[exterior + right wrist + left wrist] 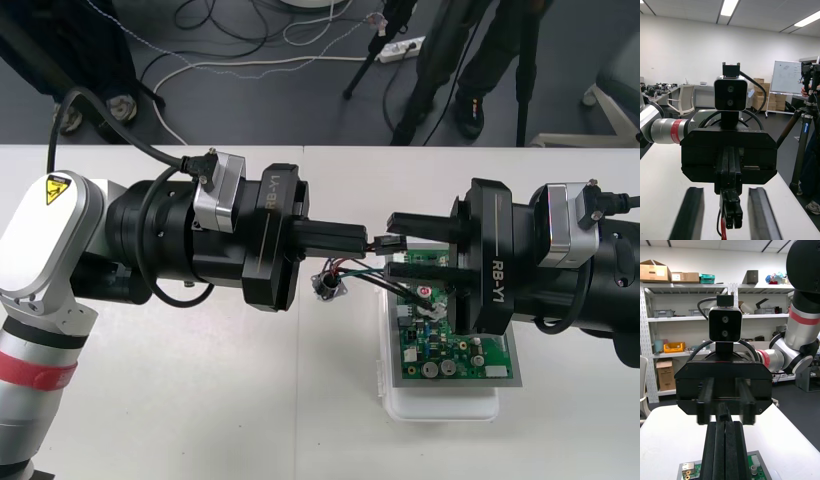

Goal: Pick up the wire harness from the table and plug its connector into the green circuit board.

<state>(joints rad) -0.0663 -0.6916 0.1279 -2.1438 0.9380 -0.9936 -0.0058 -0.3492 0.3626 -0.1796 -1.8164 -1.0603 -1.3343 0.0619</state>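
Note:
My left gripper (362, 240) hangs over the table's middle, shut on the harness's black plug (378, 243). Thin wires (350, 268) droop from the plug to the round metal socket (327, 287), which hangs just below. My right gripper (392, 244) faces it head-on, open, with one finger on each side of the plug and not touching it. In the right wrist view the plug (732, 213) sticks out of the left gripper's shut fingers (729, 168), between my own spread fingers (690, 213). The green circuit board (450, 350) on its white base (440, 405) lies under the right gripper.
My right gripper hangs above the board, covering its far part. The table's far edge (320, 147) runs behind the arms, with dark floor, cables and tripod legs beyond. In the left wrist view a corner of the board (690, 469) shows beside my shut fingers (724, 450).

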